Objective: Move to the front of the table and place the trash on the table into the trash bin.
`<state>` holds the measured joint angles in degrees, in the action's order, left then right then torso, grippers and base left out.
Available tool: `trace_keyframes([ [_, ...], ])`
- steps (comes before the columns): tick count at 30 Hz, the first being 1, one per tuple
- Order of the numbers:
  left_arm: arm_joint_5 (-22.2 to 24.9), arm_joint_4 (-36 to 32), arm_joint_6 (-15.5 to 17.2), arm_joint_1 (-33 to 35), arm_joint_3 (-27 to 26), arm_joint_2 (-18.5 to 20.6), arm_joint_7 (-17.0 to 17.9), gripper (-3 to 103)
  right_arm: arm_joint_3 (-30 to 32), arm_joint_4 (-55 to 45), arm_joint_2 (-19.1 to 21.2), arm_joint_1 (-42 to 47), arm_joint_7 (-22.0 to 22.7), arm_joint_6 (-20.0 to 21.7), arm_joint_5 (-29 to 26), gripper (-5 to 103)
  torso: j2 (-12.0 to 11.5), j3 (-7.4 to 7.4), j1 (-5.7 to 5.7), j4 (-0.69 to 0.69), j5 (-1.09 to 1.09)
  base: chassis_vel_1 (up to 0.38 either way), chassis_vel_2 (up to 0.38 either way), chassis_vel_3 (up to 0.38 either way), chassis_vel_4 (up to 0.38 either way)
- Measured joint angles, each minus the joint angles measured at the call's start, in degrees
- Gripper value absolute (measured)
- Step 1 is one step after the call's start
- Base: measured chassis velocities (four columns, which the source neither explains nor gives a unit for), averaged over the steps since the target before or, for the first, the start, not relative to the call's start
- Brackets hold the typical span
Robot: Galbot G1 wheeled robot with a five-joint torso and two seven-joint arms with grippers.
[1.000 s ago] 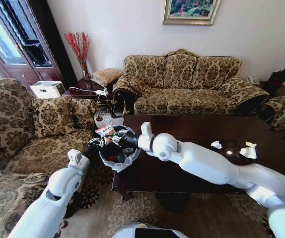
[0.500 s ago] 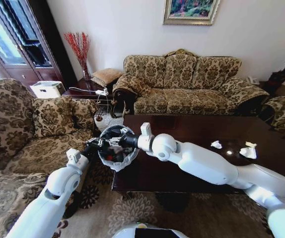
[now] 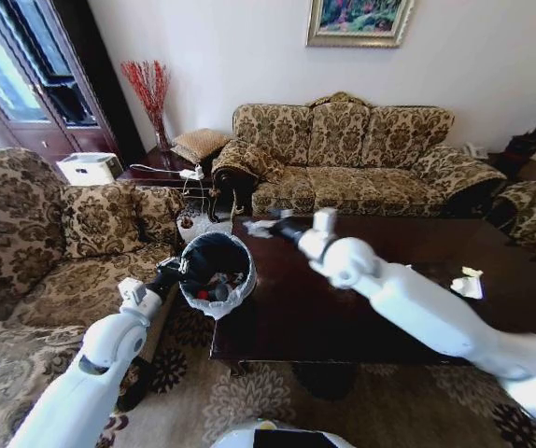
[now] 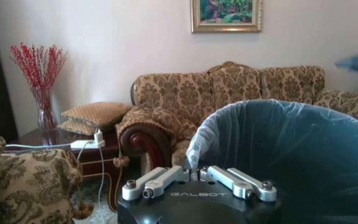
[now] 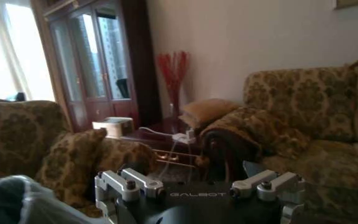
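One trash bin [image 3: 216, 271] hangs beside the table's [image 3: 343, 299] near-left corner, its rim pinched in the left gripper [image 3: 182, 271], red and dark litter inside. Right gripper [image 3: 260, 227], fingers spread wide and empty in its wrist view, hovers over the far-left corner. Two white tissues lie on the table's right side.

The right gripper [image 3: 266, 226], over the table's [image 3: 343, 317] far left corner, is motion-blurred; the trash bin's [image 4: 291, 144] contents are too small to identify.
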<state>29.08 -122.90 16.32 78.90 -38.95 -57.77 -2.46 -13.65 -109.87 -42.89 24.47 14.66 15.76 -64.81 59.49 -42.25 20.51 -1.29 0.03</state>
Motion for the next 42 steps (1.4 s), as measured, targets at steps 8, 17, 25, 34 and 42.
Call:
trace_keyframes([
  [8,-0.01,0.02,0.00,0.18,-0.16,0.07,0.07,3,9.69,13.19,3.72,13.80,-5.88,-1.96,9.14,100,0.00,0.00,0.00,0.02,-0.01,0.000,0.000,0.000,0.000],
  [17,-0.29,0.00,0.02,0.90,0.06,-0.50,0.34,3,12.61,17.52,0.70,17.77,-7.82,-4.61,12.37,100,0.00,0.00,0.00,-0.04,-0.02,0.000,0.000,0.000,0.000],
  [25,-0.38,-0.13,0.02,0.82,0.30,-0.49,0.35,3,15.34,19.18,0.49,20.49,-9.87,-6.30,14.39,100,0.00,0.00,0.00,0.00,-0.01,0.000,0.000,0.000,0.000],
  [34,-0.53,-0.82,0.00,1.47,0.05,-0.73,0.34,3,15.66,18.20,0.34,21.95,-9.15,-6.10,14.93,100,0.02,0.01,-0.01,-0.01,-0.03,-0.028,0.027,0.025,-0.036],
  [42,-0.54,-1.57,-0.32,1.92,-0.37,-0.86,0.35,3,15.79,16.38,0.20,25.25,-6.68,-4.59,15.87,100,0.00,-0.02,0.06,-0.02,-0.03,-0.095,0.093,0.090,-0.092],
])
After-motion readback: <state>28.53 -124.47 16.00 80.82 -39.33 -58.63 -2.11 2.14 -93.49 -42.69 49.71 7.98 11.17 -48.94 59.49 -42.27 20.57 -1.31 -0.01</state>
